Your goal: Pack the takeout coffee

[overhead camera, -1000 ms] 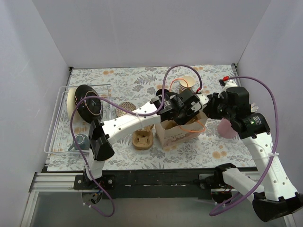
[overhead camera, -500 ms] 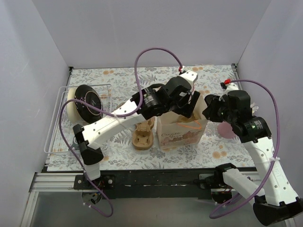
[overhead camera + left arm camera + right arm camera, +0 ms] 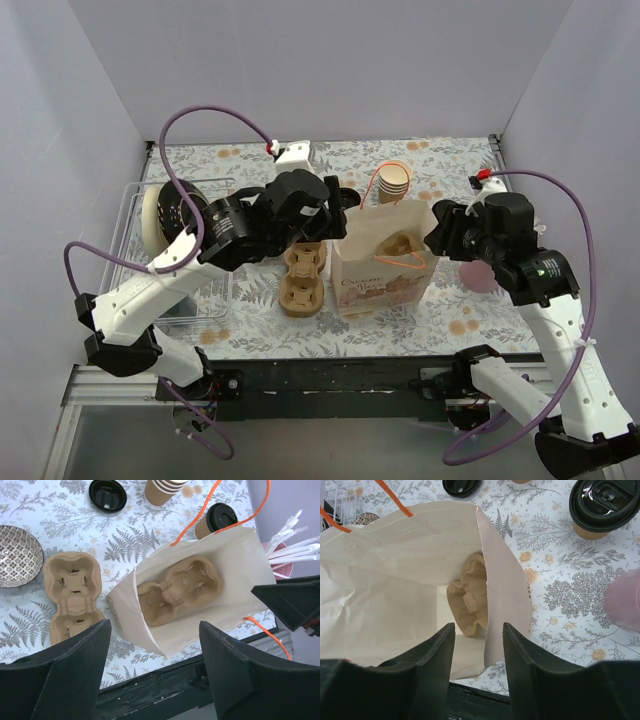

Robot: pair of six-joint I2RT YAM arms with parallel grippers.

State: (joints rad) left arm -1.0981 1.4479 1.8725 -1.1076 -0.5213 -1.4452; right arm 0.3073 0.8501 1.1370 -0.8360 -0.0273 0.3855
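1. Where the worktop (image 3: 250,165) comes nearest the arm bases, a white paper bag (image 3: 232,555) with orange handles stands upright. Its mouth is open and a brown pulp carrier (image 3: 180,587) lies on its bottom.
2. The left end effector (image 3: 155,627) hangs just left of the bag's mouth, fingers spread wide and holding nothing.
3. The right end effector (image 3: 477,630) sits at the bag's right rim with its fingers at a narrow gap. The bag's side wall runs between them, with space showing on either side of the paper, so it is not pinched.
4. Just left of the bag a second carrier (image 3: 72,597) lies flat on the worktop, with a patterned bowl (image 3: 15,555) further left.
5. Right of the bag is a pink holder (image 3: 625,600) of wrapped straws.
6. Just beyond the bag's far right corner stands the takeout coffee (image 3: 217,520). It is upright on the worktop with its black lid on, outside the bag and apart from both end effectors.
7. Left of the coffee is a stack of lidless paper cups (image 3: 160,487), and a loose black lid (image 3: 107,494) lies further left.
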